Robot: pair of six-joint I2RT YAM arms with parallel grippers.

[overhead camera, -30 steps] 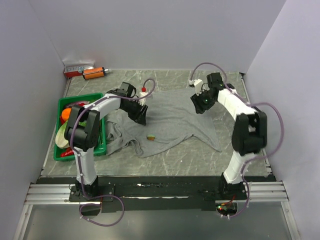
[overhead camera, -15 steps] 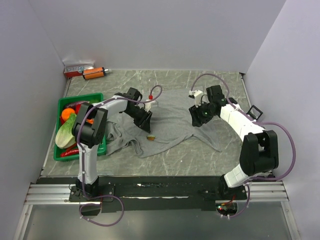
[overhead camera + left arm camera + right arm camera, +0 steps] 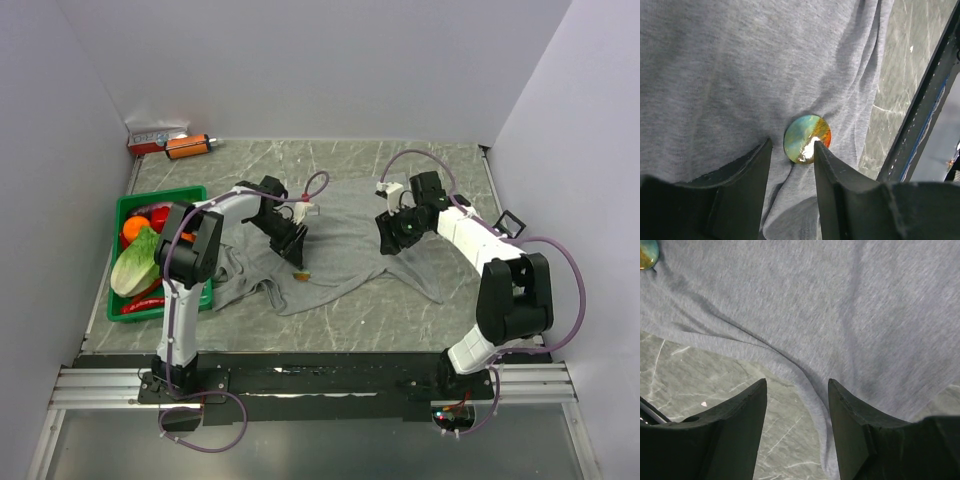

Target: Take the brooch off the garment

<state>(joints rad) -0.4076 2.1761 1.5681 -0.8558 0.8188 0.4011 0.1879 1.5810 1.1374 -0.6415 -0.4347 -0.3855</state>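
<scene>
From above, the garment (image 3: 350, 235) lies spread and rumpled across the middle of the table (image 3: 330, 315), with the green crate (image 3: 162, 196) of vegetables at its left edge. The brooch (image 3: 300, 274) shows as a small yellowish spot on the near left part of the cloth. The left gripper (image 3: 294, 250) points down at the fabric just beyond the spot, on its far side. The right gripper (image 3: 390, 235) hangs over the cloth's right half, well apart from the brooch. This view is too small to show how either pair of jaws stands. In the left wrist view, the brooch (image 3: 807, 139) is a glossy round disc, teal on one side and orange on the other, with a bright glint. It sits flat on the grey garment (image 3: 740, 65). The left gripper (image 3: 792, 150) has its jaws apart, and the disc lies in the gap right at the tips. The tip of the finger (image 3: 837, 185) on the right of the picture overlaps the disc's lower edge, but I cannot tell whether it touches. The other finger (image 3: 742, 172) stands clear of it. In the right wrist view, the right gripper (image 3: 796, 390) has its jaws spread wide and holds nothing. It is over the hem of the garment (image 3: 850, 310), where the cloth meets the marbled table (image 3: 700, 375). The brooch (image 3: 646, 252) peeks in at the top left corner, far from both fingers.
</scene>
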